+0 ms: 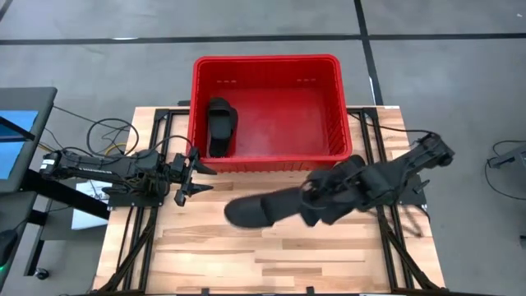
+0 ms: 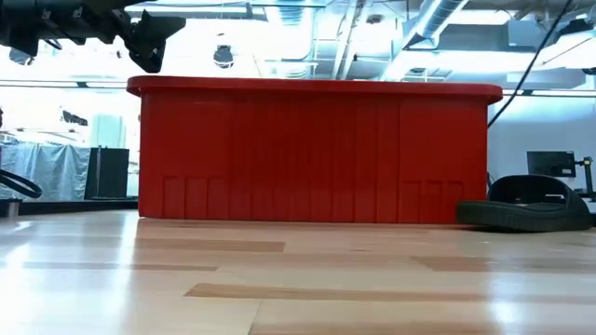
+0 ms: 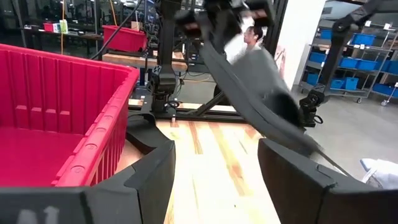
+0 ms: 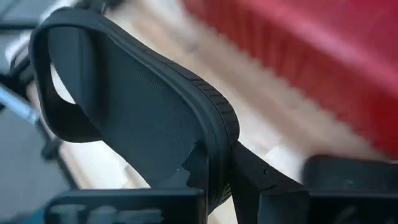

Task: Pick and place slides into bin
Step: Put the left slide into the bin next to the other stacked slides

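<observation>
The red bin (image 1: 265,156) stands at the table's far middle, with one black slide (image 1: 220,123) lying on its floor at the left. My right gripper (image 1: 311,201) is shut on a second black slide (image 1: 261,208) in front of the bin; this slide also shows in the left wrist view (image 3: 255,81). Another slide (image 2: 529,209) rests sole-down on the table by the bin's near right corner, mostly hidden under my right arm in the high view. My left gripper (image 1: 193,174) is open and empty near the bin's near left corner. My right gripper pinches the slide's sole by its edge (image 4: 214,155) between its two fingers, at the end away from the strap (image 4: 46,68). The slide is lifted clear of the table. It sticks out from the fingers toward the table's left and tilts, strap end lowest.
Bare wooden table (image 1: 271,255) lies in front of both grippers. The bin's near wall (image 2: 312,154) stands tall between the grippers and its floor. Cables (image 1: 107,131) lie off the table's left. Another red bin and shelving show in the room beyond (image 3: 124,37).
</observation>
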